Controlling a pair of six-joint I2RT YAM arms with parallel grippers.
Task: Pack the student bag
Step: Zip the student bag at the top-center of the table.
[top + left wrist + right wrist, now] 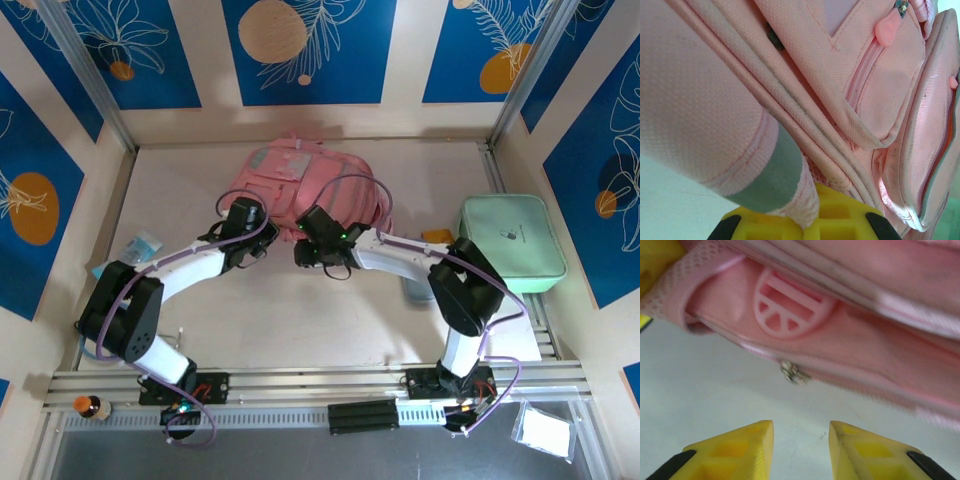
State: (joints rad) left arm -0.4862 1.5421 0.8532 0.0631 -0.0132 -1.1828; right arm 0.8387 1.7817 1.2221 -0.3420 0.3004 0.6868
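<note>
The student bag (300,180) is a soft pink backpack lying at the back middle of the table. My left gripper (262,243) is at its near edge. In the left wrist view the left gripper (812,220) is shut on a pink fabric edge with a grey band (775,175), and zipped pockets (890,90) lie beyond. My right gripper (303,252) sits just right of the left one. Its yellow fingers (801,435) stand open over bare table with nothing between them. A small metal zip slider (794,374) lies just ahead, under a round pink badge (790,307).
A flat mint-green case (510,240) lies at the right edge. A small blue packet (140,245) lies at the left. An orange-capped bottle (90,405) and a clear bag (545,432) rest near the front rail. Bare table (300,320) lies in front of the grippers.
</note>
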